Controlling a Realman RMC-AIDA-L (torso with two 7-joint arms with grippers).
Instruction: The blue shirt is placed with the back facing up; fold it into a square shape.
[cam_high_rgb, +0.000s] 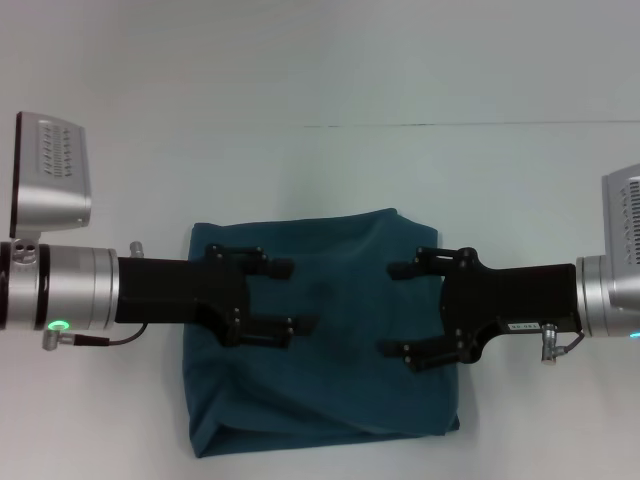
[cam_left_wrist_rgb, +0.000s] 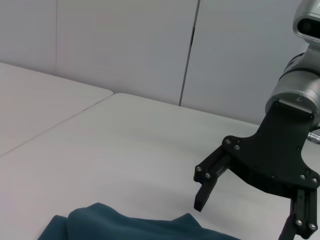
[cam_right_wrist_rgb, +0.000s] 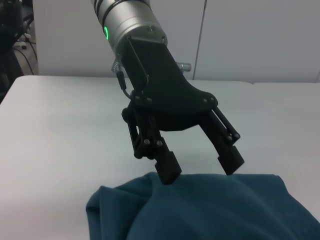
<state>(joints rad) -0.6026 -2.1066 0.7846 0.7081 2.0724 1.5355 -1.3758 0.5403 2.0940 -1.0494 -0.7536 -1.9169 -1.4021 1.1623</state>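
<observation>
The blue shirt (cam_high_rgb: 330, 385) lies on the white table (cam_high_rgb: 320, 160) as a roughly square, folded bundle with its plain side up. Wrinkles cross it, and its lower right corner sticks out a little. My left gripper (cam_high_rgb: 293, 297) reaches in from the left over the shirt's left half and is open, with nothing between its fingers. The right wrist view shows this left gripper (cam_right_wrist_rgb: 200, 166) hovering just above the cloth (cam_right_wrist_rgb: 215, 210). My right gripper (cam_high_rgb: 391, 309) comes in from the right over the right half, also open and empty. In the left wrist view the right gripper (cam_left_wrist_rgb: 247, 215) stands above the shirt's edge (cam_left_wrist_rgb: 120, 225).
A thin seam (cam_high_rgb: 450, 124) runs across the table behind the shirt. Bare white tabletop surrounds the shirt on every side. Pale wall panels (cam_left_wrist_rgb: 125, 45) stand beyond the table's far edge.
</observation>
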